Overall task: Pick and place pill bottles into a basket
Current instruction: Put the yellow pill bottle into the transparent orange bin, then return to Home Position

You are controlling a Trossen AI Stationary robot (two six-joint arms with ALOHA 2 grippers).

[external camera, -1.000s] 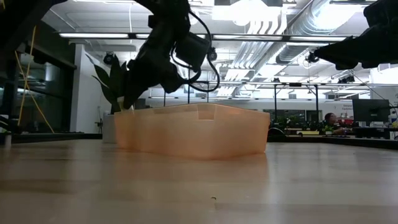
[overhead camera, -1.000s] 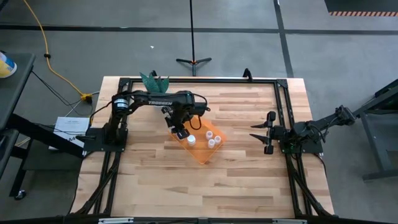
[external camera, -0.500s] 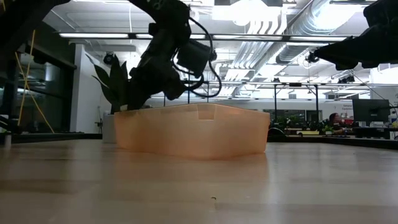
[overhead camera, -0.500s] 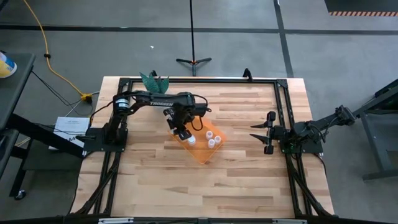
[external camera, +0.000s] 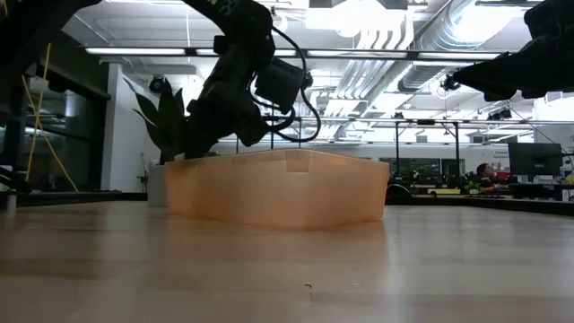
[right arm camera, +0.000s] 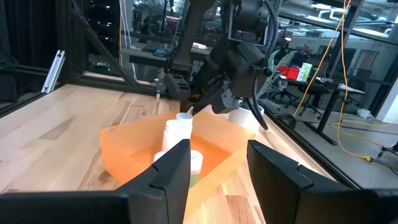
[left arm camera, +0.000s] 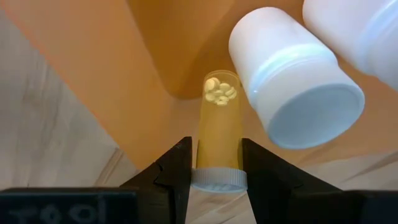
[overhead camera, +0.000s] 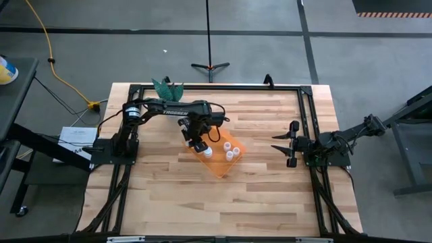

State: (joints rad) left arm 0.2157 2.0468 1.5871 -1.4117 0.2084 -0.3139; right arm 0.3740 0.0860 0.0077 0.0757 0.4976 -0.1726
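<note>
My left gripper [overhead camera: 194,140] is over the left end of the orange basket [overhead camera: 221,156] and is shut on a small translucent amber pill bottle [left arm camera: 218,124] with a pale cap and pills inside. In the left wrist view two white bottles [left arm camera: 292,78] [left arm camera: 364,28] stand close beside it in the basket. From above, several white bottles [overhead camera: 230,151] stand on the basket's floor. My right gripper [overhead camera: 282,144] waits open at the table's right side, facing the basket [right arm camera: 130,155]. My left gripper pinches the amber bottle between its two fingers [left arm camera: 176,168], on the bottle's sides just below the cap [left arm camera: 218,180]. The fingers come from above, slanting down, and the bottle runs on beyond them, cap end up, bottom [left arm camera: 219,92] down inside the basket's corner. Whether the bottom touches the floor, I cannot tell.
A white pot with green leaves [overhead camera: 167,88] stands at the table's far edge, behind the left arm; it also shows in the low view [external camera: 166,126]. A black frame [overhead camera: 307,94] borders the wooden table. Bare wood lies in front of the basket.
My left gripper has moved down a little over the basket's left end, staying shut on the amber bottle. The basket and the white bottles have stayed where they were.
</note>
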